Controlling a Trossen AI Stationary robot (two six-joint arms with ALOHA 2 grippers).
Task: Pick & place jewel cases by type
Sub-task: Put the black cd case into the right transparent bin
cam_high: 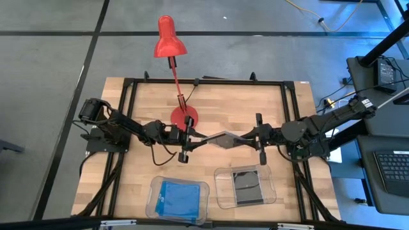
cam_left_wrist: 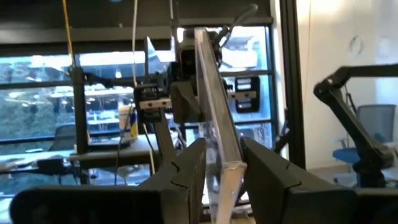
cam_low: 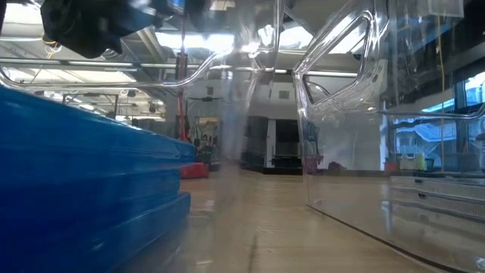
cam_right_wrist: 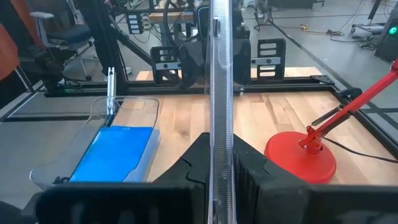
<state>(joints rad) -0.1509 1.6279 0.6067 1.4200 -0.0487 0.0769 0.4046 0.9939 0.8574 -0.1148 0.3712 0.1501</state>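
Overhead, both the left pincer (cam_high: 195,135) and right pincer (cam_high: 248,136) clamp one clear jewel case (cam_high: 222,138) (contents indistinct).

In the high view, the jewel case (cam_high: 224,138) sits at frame centre between the left gripper (cam_high: 198,138) and right gripper (cam_high: 249,136). The lamp base (cam_high: 181,117) lies upper-left of it. Two trays (cam_high: 177,199) (cam_high: 245,185) occupy the lower middle, each holding cases.

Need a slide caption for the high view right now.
Both grippers, left and right, hold one clear jewel case between them above the table.
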